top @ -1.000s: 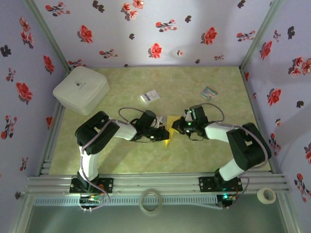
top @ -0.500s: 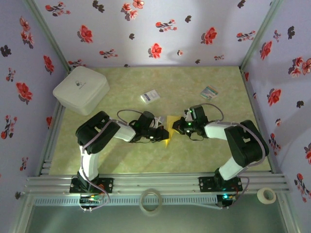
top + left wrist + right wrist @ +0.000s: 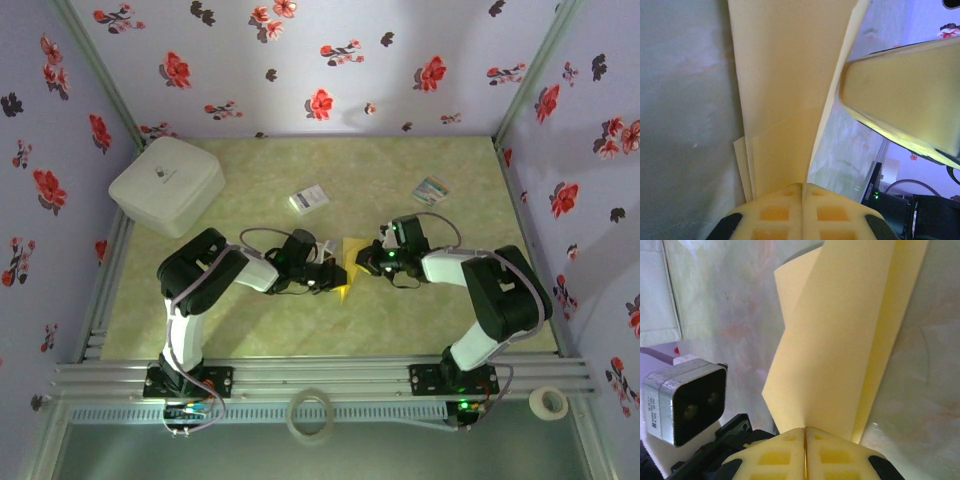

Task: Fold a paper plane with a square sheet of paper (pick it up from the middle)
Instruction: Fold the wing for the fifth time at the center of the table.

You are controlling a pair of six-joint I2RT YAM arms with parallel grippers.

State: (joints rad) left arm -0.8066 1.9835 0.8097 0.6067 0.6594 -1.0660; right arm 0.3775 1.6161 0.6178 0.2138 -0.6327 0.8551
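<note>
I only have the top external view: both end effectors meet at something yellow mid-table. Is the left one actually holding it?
Observer: Yes. On the left wrist camera the left end effector is shut on the yellow sheet.
Operator: And the right?
Observer: The right end effector is also shut on it.
Operator: Is it one flat layer?
Observer: No, several folded layers overlap where the left end effector grips.

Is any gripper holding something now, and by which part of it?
Both are shut on the folded paper: the left gripper pinches its left side, the right gripper its right side.
</note>
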